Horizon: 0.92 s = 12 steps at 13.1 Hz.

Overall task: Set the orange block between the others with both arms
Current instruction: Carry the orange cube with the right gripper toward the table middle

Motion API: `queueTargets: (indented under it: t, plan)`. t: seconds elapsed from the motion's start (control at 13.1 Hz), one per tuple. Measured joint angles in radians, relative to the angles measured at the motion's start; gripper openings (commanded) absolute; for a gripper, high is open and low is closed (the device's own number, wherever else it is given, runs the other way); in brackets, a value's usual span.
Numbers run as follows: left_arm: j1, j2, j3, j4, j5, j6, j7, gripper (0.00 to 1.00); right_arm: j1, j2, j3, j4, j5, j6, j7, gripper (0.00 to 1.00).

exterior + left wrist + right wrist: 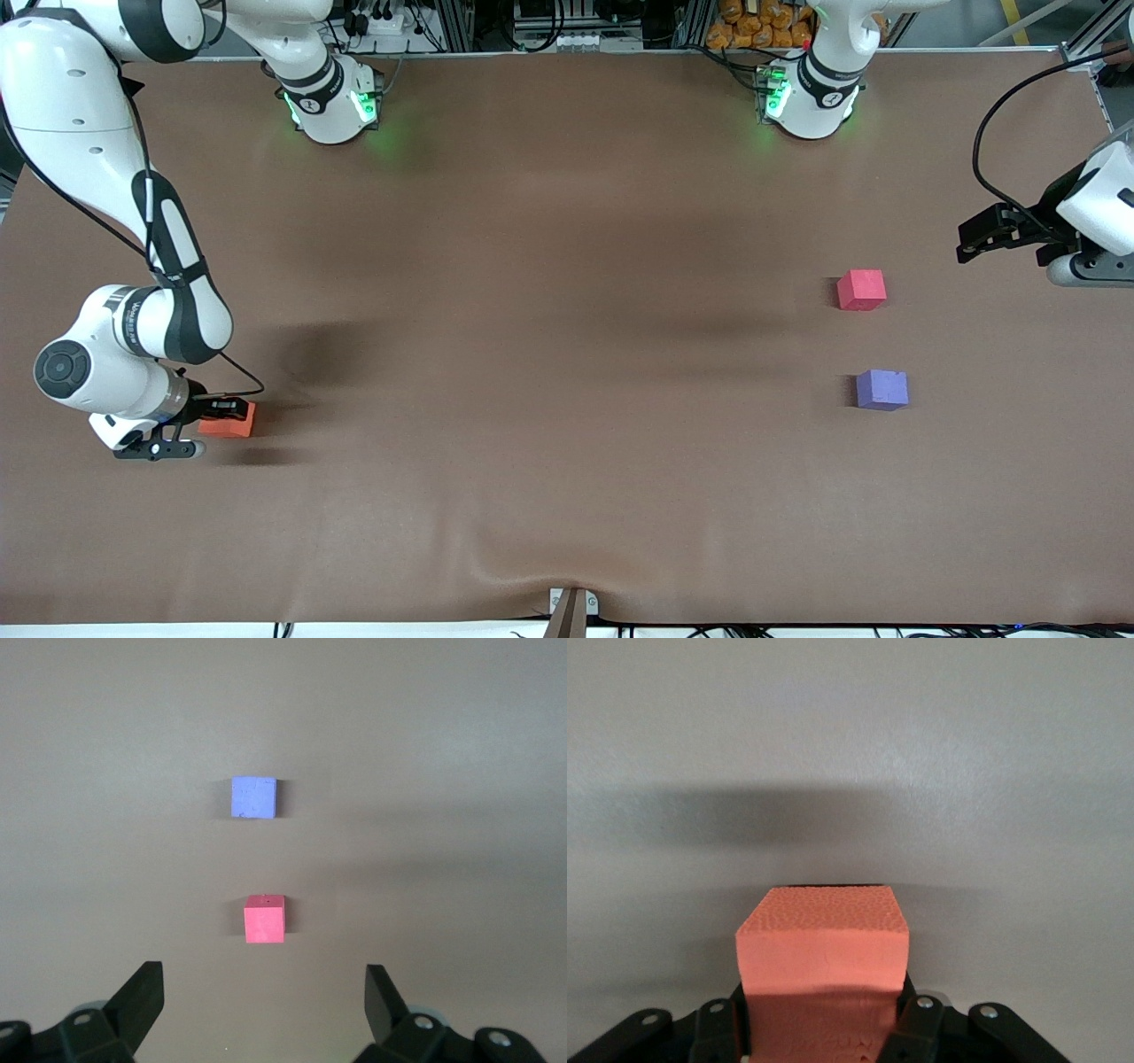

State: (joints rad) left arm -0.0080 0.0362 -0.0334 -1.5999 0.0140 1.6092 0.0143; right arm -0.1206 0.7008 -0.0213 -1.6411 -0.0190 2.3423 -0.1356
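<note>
The orange block (229, 420) rests on the table at the right arm's end, near the front camera. My right gripper (220, 410) is shut on it; in the right wrist view the orange block (822, 961) fills the gap between both fingers. The pinkish-red cube (861, 290) and the purple-blue cube (881, 390) sit apart at the left arm's end, the purple-blue one nearer the front camera. My left gripper (970, 244) hangs open above the table beside the pinkish-red cube. In the left wrist view the left gripper (264, 997) holds nothing, with the pinkish-red cube (265, 920) and purple-blue cube (254, 798) ahead.
A brown mat (549, 354) covers the whole table. A small bracket (572, 607) sits at the table's edge nearest the front camera. Both arm bases (335, 102) (808, 97) stand along the edge farthest from that camera.
</note>
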Motion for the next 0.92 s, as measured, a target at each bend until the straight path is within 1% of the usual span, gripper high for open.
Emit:
queueTargets:
  t: [0.15, 0.31, 0.46, 0.61, 0.76, 0.92]
  plan:
    - [0.005, 0.002, 0.000, 0.000, 0.000, 0.000, 0.000, 1.00, 0.006, -0.005, 0.003, 0.038, 0.000, -0.063, 0.000, 0.00]
    - [0.007, 0.005, 0.000, 0.000, 0.000, 0.000, 0.000, 1.00, 0.021, -0.013, 0.009, 0.108, 0.003, -0.160, 0.000, 0.00]
    - [0.006, 0.007, -0.001, 0.000, 0.000, 0.000, 0.000, 1.00, 0.067, -0.017, 0.016, 0.164, 0.009, -0.193, 0.020, 0.00]
    - [0.005, 0.007, -0.003, 0.000, 0.000, 0.000, 0.000, 1.00, 0.147, -0.017, 0.021, 0.187, 0.011, -0.194, 0.086, 0.00]
    - [0.005, 0.007, -0.003, 0.000, 0.000, 0.000, 0.000, 1.00, 0.251, -0.017, 0.024, 0.204, 0.014, -0.193, 0.181, 0.00]
    - [0.006, 0.008, -0.003, 0.000, 0.000, 0.000, 0.000, 1.00, 0.353, -0.017, 0.026, 0.219, 0.037, -0.193, 0.252, 0.00]
